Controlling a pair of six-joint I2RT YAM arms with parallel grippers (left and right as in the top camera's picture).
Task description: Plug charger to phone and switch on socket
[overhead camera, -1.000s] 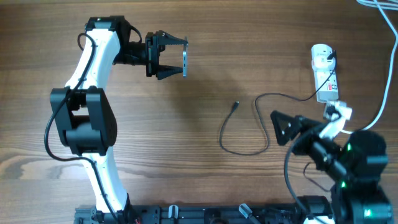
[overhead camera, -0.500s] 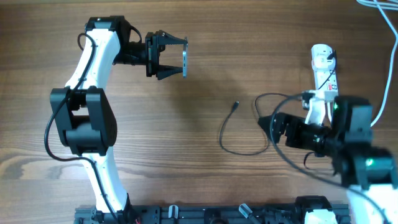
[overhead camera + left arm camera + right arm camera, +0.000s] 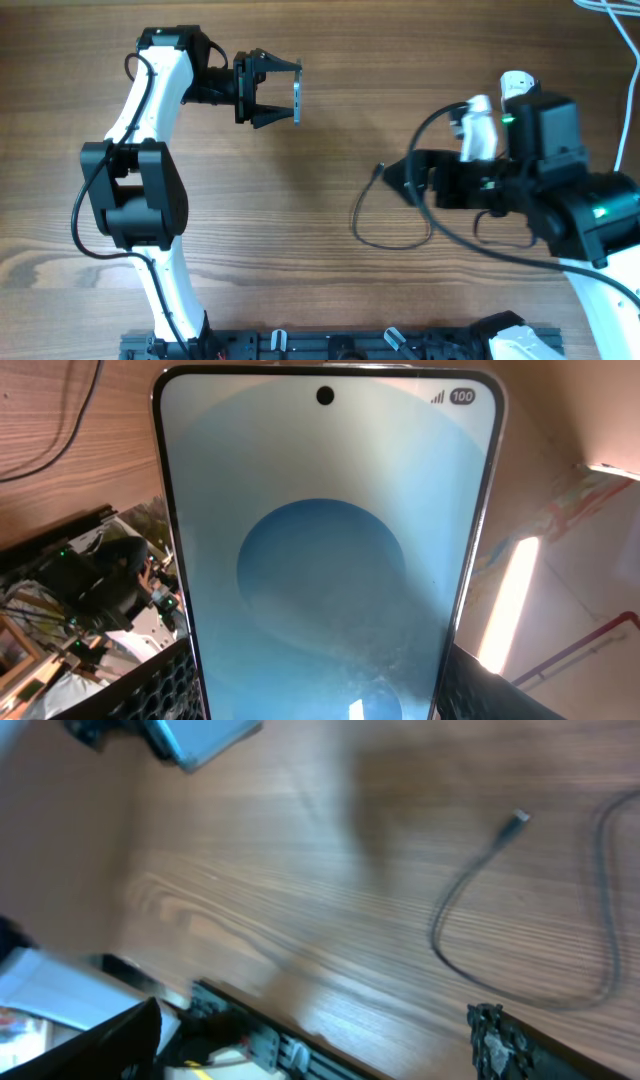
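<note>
Fingers of the left gripper (image 3: 290, 95) clench the phone (image 3: 325, 550) at eleven o'clock; right gripper (image 3: 402, 181) gapes empty. At two o'clock lies the socket (image 3: 515, 82); charger (image 3: 385, 241) loops at four, tip (image 3: 518, 817) beside the right gripper. Likely step: passing the phone to the right gripper.

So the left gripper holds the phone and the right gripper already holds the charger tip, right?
No. The left gripper holds the phone, but the right gripper is open and empty; the right wrist view shows the charger tip lying loose on the table.
</note>
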